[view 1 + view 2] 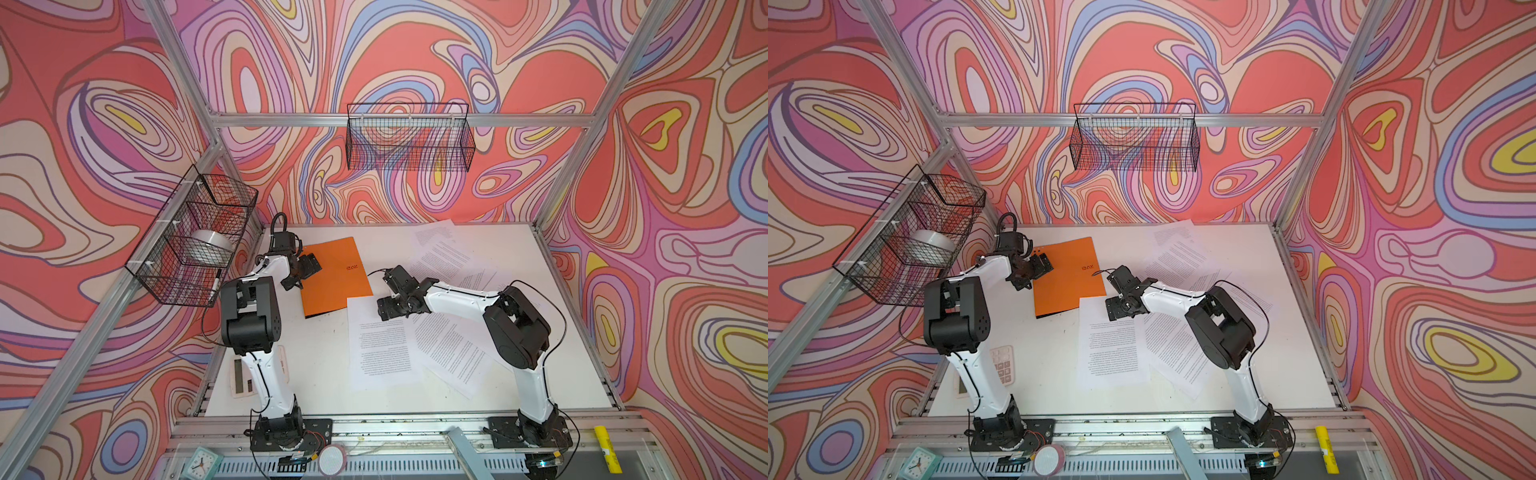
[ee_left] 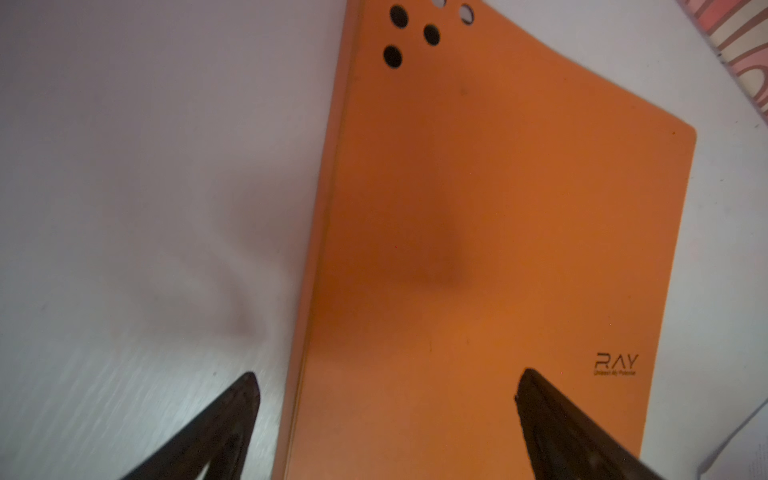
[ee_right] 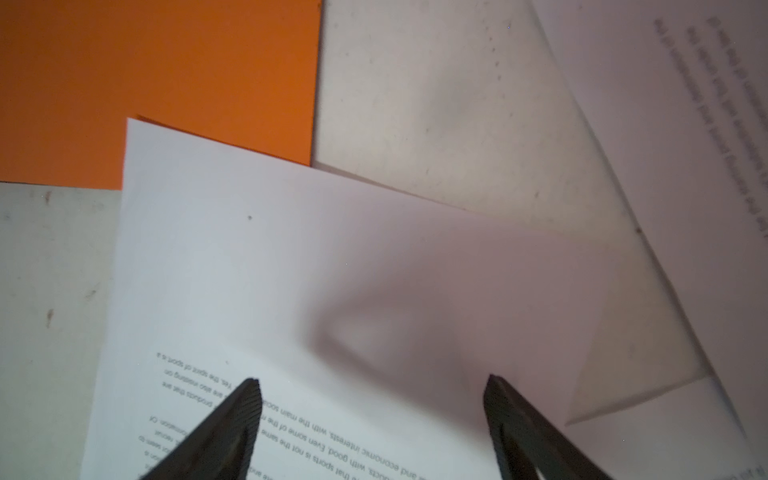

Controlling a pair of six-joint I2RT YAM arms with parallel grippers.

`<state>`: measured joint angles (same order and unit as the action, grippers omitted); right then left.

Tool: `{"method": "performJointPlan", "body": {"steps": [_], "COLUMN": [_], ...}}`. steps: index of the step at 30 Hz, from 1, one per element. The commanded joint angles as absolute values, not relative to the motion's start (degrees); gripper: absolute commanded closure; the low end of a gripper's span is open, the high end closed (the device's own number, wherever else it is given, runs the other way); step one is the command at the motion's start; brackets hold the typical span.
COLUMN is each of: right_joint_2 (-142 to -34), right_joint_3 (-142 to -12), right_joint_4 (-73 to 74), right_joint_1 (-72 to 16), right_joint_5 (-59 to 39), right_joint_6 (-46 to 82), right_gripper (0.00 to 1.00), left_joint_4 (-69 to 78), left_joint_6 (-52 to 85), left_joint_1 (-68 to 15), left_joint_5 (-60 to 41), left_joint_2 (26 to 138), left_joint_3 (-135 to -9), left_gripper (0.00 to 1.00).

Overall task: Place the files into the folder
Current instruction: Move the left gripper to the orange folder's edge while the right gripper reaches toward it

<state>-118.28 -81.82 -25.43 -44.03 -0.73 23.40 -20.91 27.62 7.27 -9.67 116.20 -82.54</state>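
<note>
On table, closed orange folder (image 1: 334,276), printed files (image 1: 384,345)

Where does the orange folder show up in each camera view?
In a top view: folder left of centre, lower half.
In a top view: folder left of centre.
Left wrist: folder fills most of the picture.
Right wrist: folder corner, partly under a printed sheet.
Shared landmark: dark logo, in both top views and left wrist; absent from right wrist.

folder (image 2: 498,208): logo "RAY" | sheet (image 3: 291,249): upside-down print, "economic interests, with the main"
</note>
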Motion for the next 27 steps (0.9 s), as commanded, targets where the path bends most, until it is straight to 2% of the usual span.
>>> {"method": "performJointPlan", "body": {"steps": [1,8,18,21,24,27], "right_joint_2": [-119.5,-120.0,-114.7,-112.9,-111.1,-109.7], "right_joint_3": [-79.8,-77.1,-71.4,-71.3,-74.0,-76.9], "right_joint_4": [-26.7,-27.8,-29.2,-28.6,-28.3,-27.4], "right_joint_1": [-43.9,-42.0,-30.1,-28.5,-28.6,-28.6], "right_joint_5": [1.1,3.5,9.7,8.2,6.0,3.0], "right_joint_6": [23.5,25.5,27.2,27.0,25.8,24.6], "right_gripper": [0.1,0.08,0.07,0.07,0.09,0.08], "left_joint_4": [-23.6,-21.8,-24.6,-26.5,-26.2,-24.6], "left_joint_6": [26.6,26.8,26.0,24.2,24.4,31.6], "left_joint_1": [7.5,5.9,3.5,1.5,-1.0,-2.2], "left_joint_5": [-15.0,-19.9,-20.3,-17.1,-8.9,-7.6], "left_joint_2": [120.2,120.9,120.4,116.9,110.1,101.4], "left_joint_3": [-86.6,-86.7,-90.2,-90.9,-87.3,-79.6], "left_gripper": [0.06,0.07,0.07,0.06,0.05,0.04]}}
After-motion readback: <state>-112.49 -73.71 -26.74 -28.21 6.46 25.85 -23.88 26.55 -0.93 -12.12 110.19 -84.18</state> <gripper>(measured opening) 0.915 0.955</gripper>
